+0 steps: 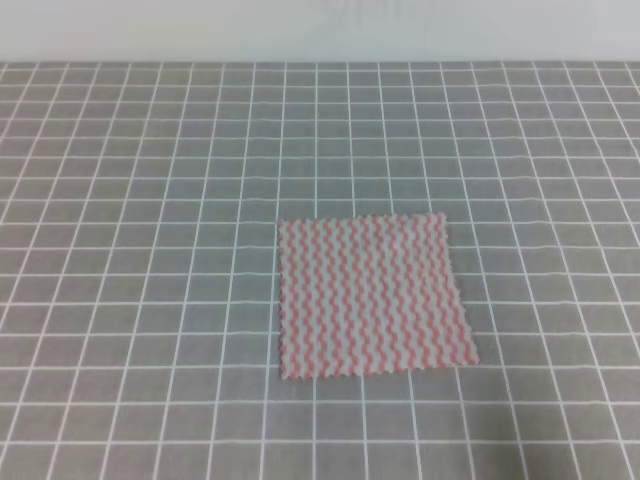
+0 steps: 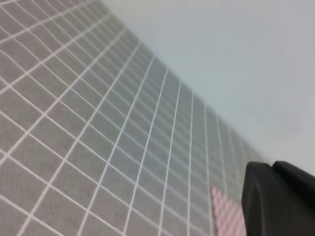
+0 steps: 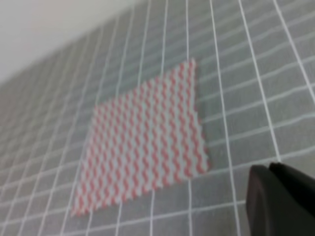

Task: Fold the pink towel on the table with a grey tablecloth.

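Pink towel (image 1: pixel 372 297) with pink-and-white wavy zigzag stripes, grey tablecloth (image 1: pixel 140 200) gridded in thin white lines, seemingly black pincer (image 3: pixel 283 201)

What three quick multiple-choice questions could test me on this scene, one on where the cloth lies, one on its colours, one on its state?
1. Where does the pink towel lie in the exterior high view?
A. At the far left edge
B. Just right of the middle, toward the near side
C. Against the back wall

2. What colours are its stripes?
A. Blue and yellow
B. Green and black
C. Pink and white

3. What state is it in?
A. Spread flat, unfolded
B. Rolled into a tube
C. Held up by the fingers

Answers: 1 B, it sits right of centre on the table with a grey tablecloth. 2 C, wavy pink and white bands show in the right wrist view. 3 A, it lies open as one flat sheet with nothing touching it.
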